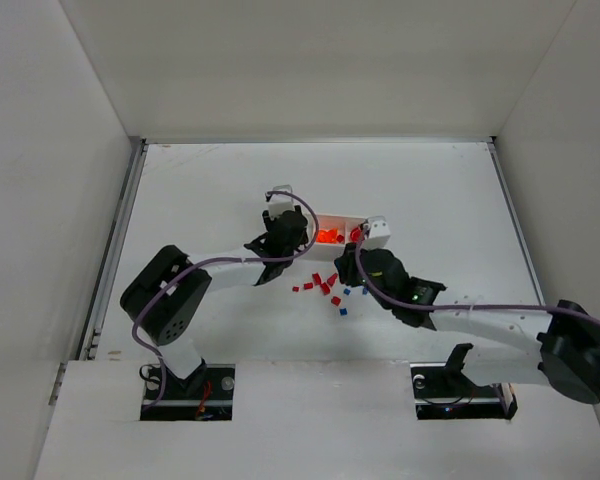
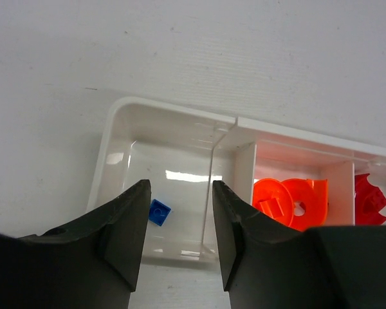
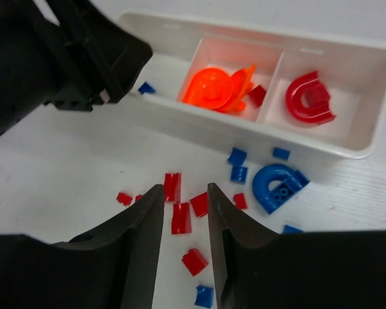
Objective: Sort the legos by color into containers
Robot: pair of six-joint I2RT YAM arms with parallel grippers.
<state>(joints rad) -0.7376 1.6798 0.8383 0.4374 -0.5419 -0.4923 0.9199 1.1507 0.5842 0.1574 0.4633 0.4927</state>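
Right wrist: left pincer (image 3: 100,61) masks tray (image 3: 244,132) end, apparently above blue lego (image 3: 146,87).

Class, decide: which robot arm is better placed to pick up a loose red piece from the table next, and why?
Probably the right. The right gripper hangs open above the loose red pieces; the left gripper is open over the tray, at its end compartment holding one blue piece.

1 white tray (image 3: 212,125), 3 compartments. Contents: 1 blue lego (image 2: 159,212); 2 orange legos (image 3: 212,87), 1 small red lego (image 3: 257,95); 1 red arch (image 3: 307,98).
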